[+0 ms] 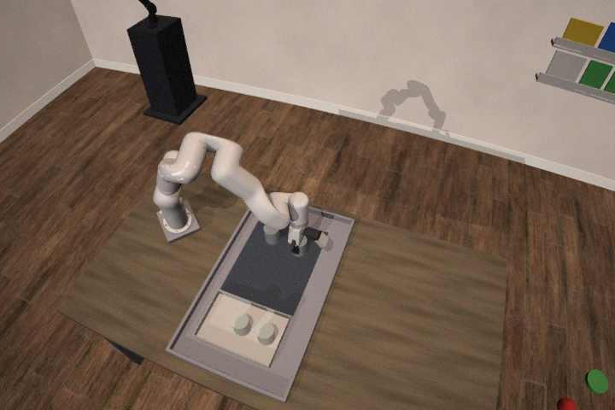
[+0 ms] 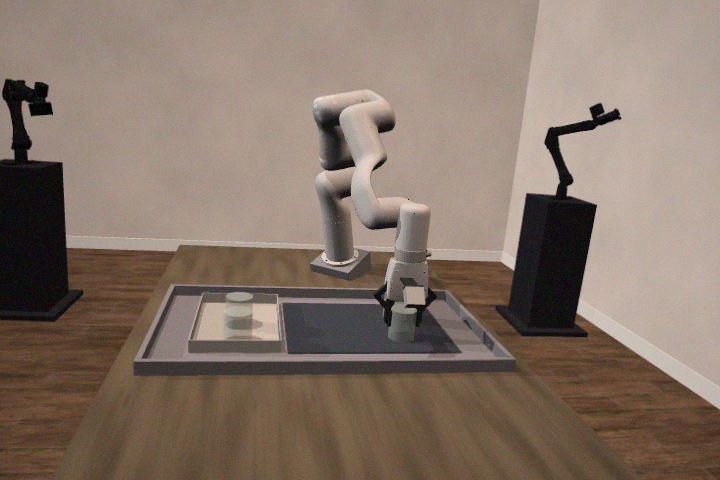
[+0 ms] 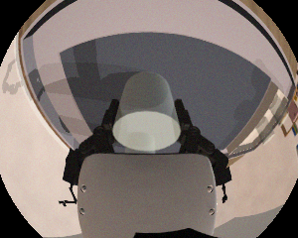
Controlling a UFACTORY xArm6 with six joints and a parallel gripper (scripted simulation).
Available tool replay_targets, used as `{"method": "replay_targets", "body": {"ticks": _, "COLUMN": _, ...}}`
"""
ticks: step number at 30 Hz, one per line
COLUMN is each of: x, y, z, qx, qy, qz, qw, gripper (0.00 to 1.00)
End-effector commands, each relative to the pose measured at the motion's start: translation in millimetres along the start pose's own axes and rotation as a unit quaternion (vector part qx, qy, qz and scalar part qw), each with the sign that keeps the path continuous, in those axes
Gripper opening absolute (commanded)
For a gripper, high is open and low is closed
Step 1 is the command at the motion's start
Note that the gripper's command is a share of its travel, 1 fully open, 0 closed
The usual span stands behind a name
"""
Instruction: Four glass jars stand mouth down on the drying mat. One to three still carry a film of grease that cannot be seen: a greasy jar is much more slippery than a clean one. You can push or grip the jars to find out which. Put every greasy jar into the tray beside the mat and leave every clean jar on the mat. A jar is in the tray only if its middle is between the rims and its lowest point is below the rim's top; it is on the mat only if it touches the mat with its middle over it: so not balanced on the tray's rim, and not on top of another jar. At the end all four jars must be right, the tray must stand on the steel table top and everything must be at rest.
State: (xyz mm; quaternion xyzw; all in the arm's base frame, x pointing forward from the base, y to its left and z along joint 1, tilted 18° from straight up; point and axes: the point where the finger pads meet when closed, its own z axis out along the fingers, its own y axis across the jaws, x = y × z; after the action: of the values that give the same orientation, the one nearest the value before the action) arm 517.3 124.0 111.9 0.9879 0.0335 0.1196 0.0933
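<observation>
Four jars are in play, and ours is the one standing between the fingers: a jar [image 1: 301, 248] [image 2: 403, 325] [image 3: 146, 131] upright at the mat's end farthest from the tray. Its closed end faces up and its mouth is down on the mat [image 1: 265, 270] [image 2: 338, 328] [image 3: 204, 74], so its long axis runs vertically. We judge that the hand [image 1: 301, 246] [image 2: 403, 323] [image 3: 146, 107] comes from above, with a finger on each side, so that it can squeeze the round wall evenly without tipping it. The fingers stand partly spread, close against the glass; whether they already grip it, we cannot tell.

Just beside it on the mat stands a second jar [image 1: 270, 236], hidden in the exterior view. Well apart, two more jars, one [image 1: 241, 324] and another [image 1: 266, 333], stand upright in the tray [image 1: 231, 348] [image 2: 233, 345], presumably sorted as greasy. Mat and tray lie side by side on the rimmed steel worktop [image 1: 318, 284] [image 2: 324, 357] [image 3: 149, 17]. We would next test grip gently, since a greasy wall could slip.
</observation>
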Motion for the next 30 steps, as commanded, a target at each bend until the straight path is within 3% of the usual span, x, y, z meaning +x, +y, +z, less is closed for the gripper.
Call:
{"method": "replay_targets", "body": {"ticks": 1, "x": 1.6, "y": -0.3, "z": -1.6, "qx": 0.001, "qy": 0.002, "qz": 0.0, "qw": 1.0, "gripper": 0.67}}
{"method": "replay_targets", "body": {"ticks": 16, "x": 1.6, "y": -0.3, "z": -1.6, "qx": 0.001, "qy": 0.002, "qz": 0.0, "qw": 1.0, "gripper": 0.67}}
{"method": "replay_targets", "body": {"ticks": 17, "x": 1.6, "y": -0.3, "z": -1.6, "qx": 0.001, "qy": 0.002, "qz": 0.0, "qw": 1.0, "gripper": 0.0}}
{"method": "replay_targets", "body": {"ticks": 30, "x": 1.6, "y": -0.3, "z": -1.6, "qx": 0.001, "qy": 0.002, "qz": 0.0, "qw": 1.0, "gripper": 0.0}}
